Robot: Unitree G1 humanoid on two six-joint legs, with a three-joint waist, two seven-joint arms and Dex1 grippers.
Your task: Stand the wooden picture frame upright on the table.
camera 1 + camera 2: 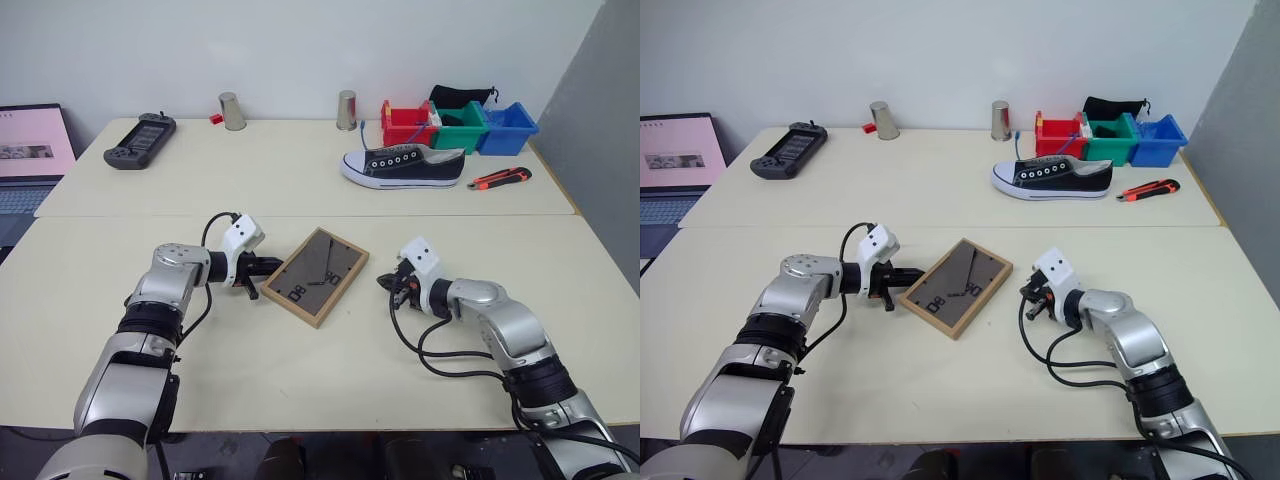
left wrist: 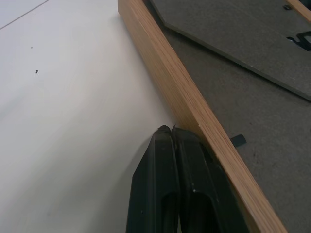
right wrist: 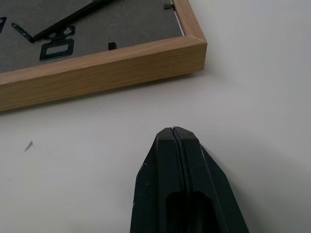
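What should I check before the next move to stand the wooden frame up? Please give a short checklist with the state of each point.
1. Wooden picture frame lies flat, back side up, on the table: ok.
2. Fold-out stand opened: not ok, it lies flat against the back.
3. Left gripper shut, tips at the frame's edge: ok; actual contact: cannot tell.
4. Right gripper shut, apart from the frame: ok.
5. Space around the frame free: ok; the shoe is far behind.
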